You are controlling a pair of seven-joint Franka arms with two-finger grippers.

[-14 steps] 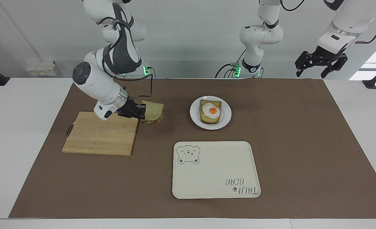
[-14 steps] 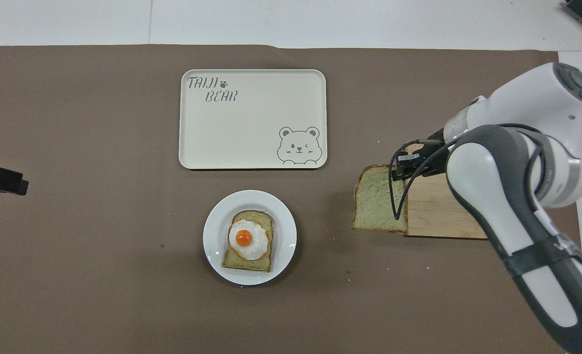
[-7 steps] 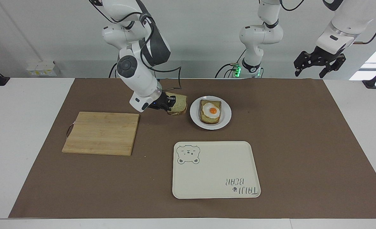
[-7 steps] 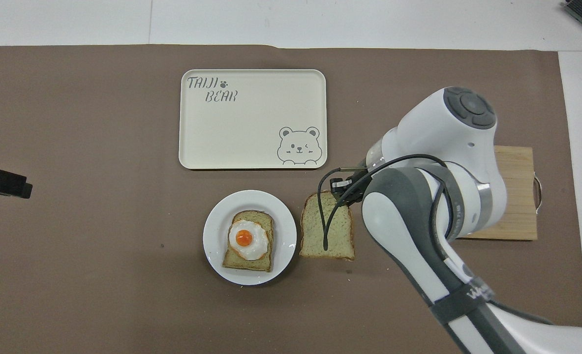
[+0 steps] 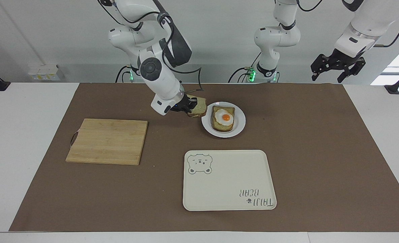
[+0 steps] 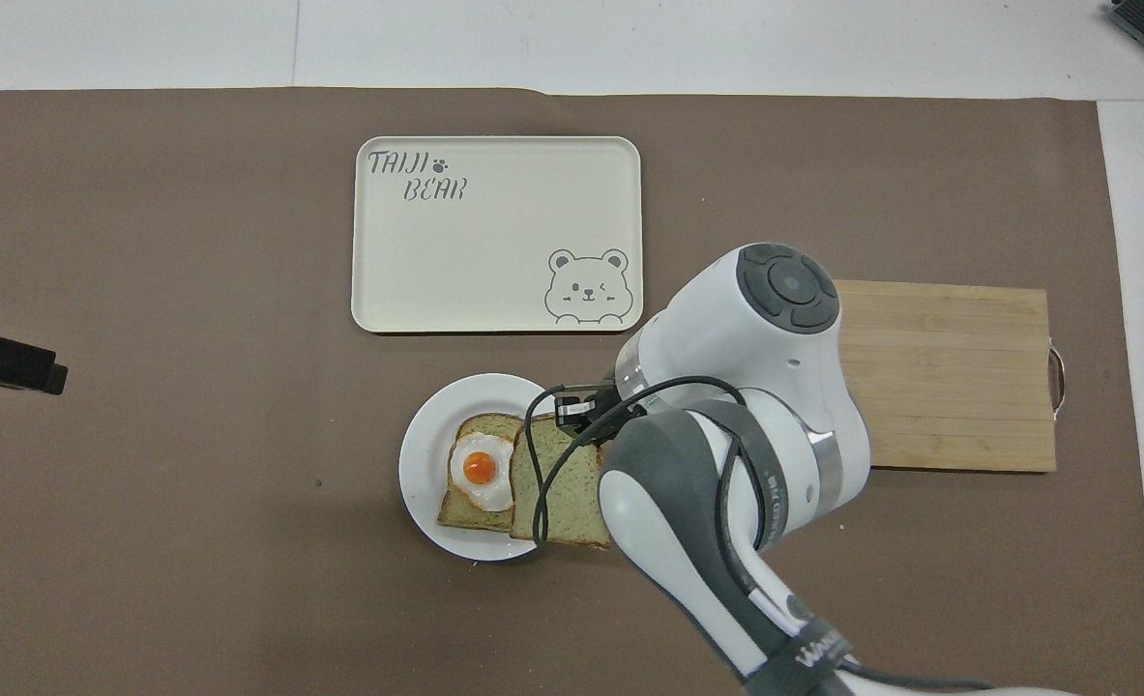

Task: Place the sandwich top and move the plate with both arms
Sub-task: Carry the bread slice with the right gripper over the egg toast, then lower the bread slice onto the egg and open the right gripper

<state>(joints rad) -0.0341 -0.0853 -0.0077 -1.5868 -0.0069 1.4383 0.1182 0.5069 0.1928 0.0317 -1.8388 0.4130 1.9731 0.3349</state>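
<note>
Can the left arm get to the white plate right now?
Probably yes. The left gripper hangs open over its own end of the table, and that side of the plate is clear of the right arm. The right gripper holds the sandwich top over the plate's opposite rim.

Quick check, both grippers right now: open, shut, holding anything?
Left gripper: open, holding nothing, raised at its own end of the table.
Right gripper: shut on the sandwich top, over the plate rim.
</note>
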